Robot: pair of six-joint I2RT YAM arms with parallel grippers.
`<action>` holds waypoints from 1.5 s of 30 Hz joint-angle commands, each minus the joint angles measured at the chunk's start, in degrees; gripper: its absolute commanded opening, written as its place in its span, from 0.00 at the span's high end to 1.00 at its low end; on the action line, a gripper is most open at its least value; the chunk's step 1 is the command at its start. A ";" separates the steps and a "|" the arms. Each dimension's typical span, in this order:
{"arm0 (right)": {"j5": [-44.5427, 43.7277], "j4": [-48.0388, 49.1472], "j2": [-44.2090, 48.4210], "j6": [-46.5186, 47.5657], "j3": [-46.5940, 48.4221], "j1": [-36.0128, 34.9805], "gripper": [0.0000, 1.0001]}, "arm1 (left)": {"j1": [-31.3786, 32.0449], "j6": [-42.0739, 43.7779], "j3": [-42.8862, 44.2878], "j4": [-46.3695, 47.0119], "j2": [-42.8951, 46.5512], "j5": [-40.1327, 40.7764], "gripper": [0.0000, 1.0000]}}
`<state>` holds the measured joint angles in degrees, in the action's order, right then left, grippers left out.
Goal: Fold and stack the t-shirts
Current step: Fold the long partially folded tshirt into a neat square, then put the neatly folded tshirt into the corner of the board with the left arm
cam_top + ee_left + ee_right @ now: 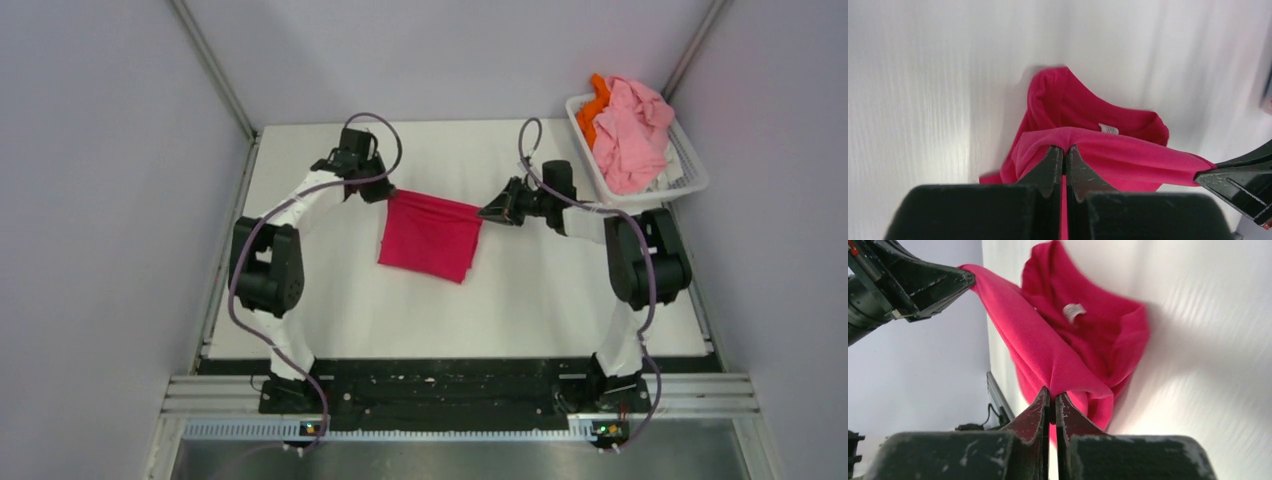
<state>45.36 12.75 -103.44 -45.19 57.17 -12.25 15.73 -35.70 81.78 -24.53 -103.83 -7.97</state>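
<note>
The magenta-red t-shirt (430, 235) hangs between my two grippers above the middle of the table, its lower part trailing toward the near side. My left gripper (381, 190) is shut on its top left edge; my right gripper (487, 212) is shut on its top right edge. In the left wrist view the cloth (1108, 150) is pinched in the closed jaws, with the white neck label (1108, 129) showing above them in the picture. The right wrist view shows the same shirt (1083, 335) and its label (1074, 311). A light pink t-shirt (632, 135) and an orange one (594, 110) lie in the basket.
The white slatted basket (690, 175) stands at the far right corner of the white table (540, 300). Grey walls enclose the table on three sides. The arm bases sit on the black rail at the near edge.
</note>
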 commanded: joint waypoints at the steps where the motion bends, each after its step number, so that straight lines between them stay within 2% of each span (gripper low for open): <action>1: 0.09 3.39 -9.75 3.18 8.77 1.54 0.97 | -3.22 2.58 8.67 0.70 -8.25 0.40 0.91; 3: -4.00 -0.77 -13.23 5.35 13.72 1.85 0.68 | -3.86 2.86 11.81 -0.18 -11.32 -0.99 0.51; 4: -7.28 -3.74 -13.94 6.34 15.91 2.03 0.54 | -4.12 3.23 13.23 -0.85 -12.33 -1.79 0.18; 5: -10.67 -7.03 -13.88 7.92 17.41 2.13 0.38 | -4.34 3.59 14.14 -1.68 -12.73 -2.36 0.03; 6: -13.81 -9.47 -12.77 9.58 18.19 2.14 0.23 | -4.53 3.99 14.27 -2.19 -12.33 -2.71 0.01; 8: -18.41 -10.93 -9.26 11.28 16.63 2.14 0.03 | -4.65 5.38 12.16 -1.85 -10.06 -3.66 0.01; 12: -23.22 -12.65 -1.85 13.68 11.48 1.66 0.01 | -4.55 7.22 1.80 2.69 -4.60 -7.84 0.01; 14: -22.78 -14.54 0.68 15.73 9.55 -0.25 0.01 | -4.57 7.39 -2.18 3.40 -3.84 -10.99 0.04; 18: -19.83 -14.12 2.74 18.50 7.66 -6.53 0.01 | -4.56 7.51 -4.81 2.82 -6.97 -13.56 0.18; 23: -15.85 -5.63 1.27 11.12 5.86 -9.80 0.01 | -4.35 7.53 -3.09 1.93 -12.34 -14.82 0.42; 25: -16.21 -4.65 2.52 10.34 4.90 -9.81 0.01 | -3.86 8.59 -1.88 0.50 -13.95 -14.96 0.57; 28: -20.97 -7.47 6.41 12.40 3.84 -9.81 0.01 | -3.30 8.55 -0.96 -1.20 -15.08 -11.17 0.99; 31: -25.46 -8.90 11.68 13.17 1.52 -9.10 0.01 | -3.99 6.95 2.94 -5.79 -16.05 -2.01 1.00; 37: -33.34 -9.23 23.36 15.27 -4.77 -5.63 0.01 | -8.11 8.87 15.64 -15.19 -17.55 21.95 1.00; 39: -35.02 -9.51 26.39 17.43 -6.19 -4.30 0.01 | -10.30 11.53 20.27 -17.00 -18.92 25.84 1.00; 41: -36.94 -11.28 28.65 19.11 -6.62 -2.94 0.01 | -12.54 15.11 22.52 -14.27 -20.45 28.21 1.00; 43: -38.76 -12.56 30.75 21.18 -6.67 -2.07 0.01 | -15.15 19.47 25.24 -9.95 -22.69 26.90 1.00; 45: -41.44 -14.60 32.27 22.54 -6.55 -1.67 0.01 | -19.28 22.60 32.56 -10.24 -26.79 25.12 1.00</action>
<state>10.37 1.30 -74.61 -27.42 51.05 -15.03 2.83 -21.78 104.51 -37.26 -124.84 12.47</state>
